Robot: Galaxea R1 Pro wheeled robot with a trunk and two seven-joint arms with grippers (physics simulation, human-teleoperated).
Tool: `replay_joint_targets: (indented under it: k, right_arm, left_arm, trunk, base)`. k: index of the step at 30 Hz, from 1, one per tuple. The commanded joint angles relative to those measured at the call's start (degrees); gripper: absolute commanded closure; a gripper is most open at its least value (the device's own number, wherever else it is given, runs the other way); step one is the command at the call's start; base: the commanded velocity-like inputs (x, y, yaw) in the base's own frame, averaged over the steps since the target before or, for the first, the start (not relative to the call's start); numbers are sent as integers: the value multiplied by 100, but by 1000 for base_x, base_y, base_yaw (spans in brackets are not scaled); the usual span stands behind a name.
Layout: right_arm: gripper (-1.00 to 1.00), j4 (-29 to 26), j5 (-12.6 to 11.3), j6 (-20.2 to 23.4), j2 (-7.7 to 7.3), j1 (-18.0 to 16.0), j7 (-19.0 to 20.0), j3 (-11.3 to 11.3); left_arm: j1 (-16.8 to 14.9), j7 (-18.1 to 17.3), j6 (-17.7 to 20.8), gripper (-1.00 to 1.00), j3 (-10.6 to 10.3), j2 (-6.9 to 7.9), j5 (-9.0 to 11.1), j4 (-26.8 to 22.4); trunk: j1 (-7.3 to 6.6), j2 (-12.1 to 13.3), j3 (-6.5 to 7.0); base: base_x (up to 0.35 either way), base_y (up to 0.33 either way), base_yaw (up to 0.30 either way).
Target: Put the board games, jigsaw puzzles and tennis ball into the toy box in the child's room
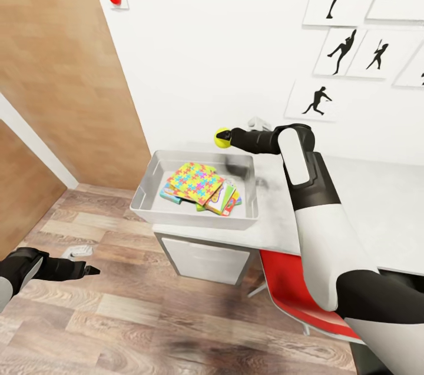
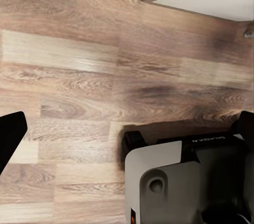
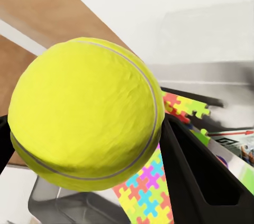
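step: dropping last toy | right gripper (image 1: 227, 138) fingers clenching tennis ball (image 1: 222, 138), hovering over toy box (image 1: 152, 173) far rim at counter (image 1: 377, 210) end | advice: shifting inward above jigsaw puzzle (image 1: 195, 181) before releasing | left gripper (image 1: 88, 271) idling low, fingers' state unclear

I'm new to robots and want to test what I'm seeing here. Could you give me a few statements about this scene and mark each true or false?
1. The right end effector holds the tennis ball. True.
2. The ball already lies inside the toy box. False: it is held in the air above the box's far edge.
3. A jigsaw puzzle lies on top of the pile in the box. True.
4. The left end effector grips a board game. False: it holds nothing and hangs low over the wood floor.
5. The box sits on the floor. False: it sits on the table.
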Motion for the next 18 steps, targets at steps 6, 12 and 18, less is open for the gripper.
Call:
replay_joint_targets:
  k: [6,12,18]
  right_arm:
    - [100,-6,-68,17,-5,4,-56,1]
    - [100,-18,-73,17,-7,165,-56,-6]
    - [100,-34,-75,17,-8,201,-56,0]
  left_arm:
    - [-1,-30,29,-100,20,-15,-37,-8]
    - [4,-30,28,-100,27,-25,-37,-8]
    - [13,-30,26,-100,28,-26,-36,-8]
  trunk:
    - [4,-10,47]
    - [4,-10,104]
    - [4,-10,161]
  base:
    - [0,28,0]
    - [0,136,0]
    - [0,17,0]
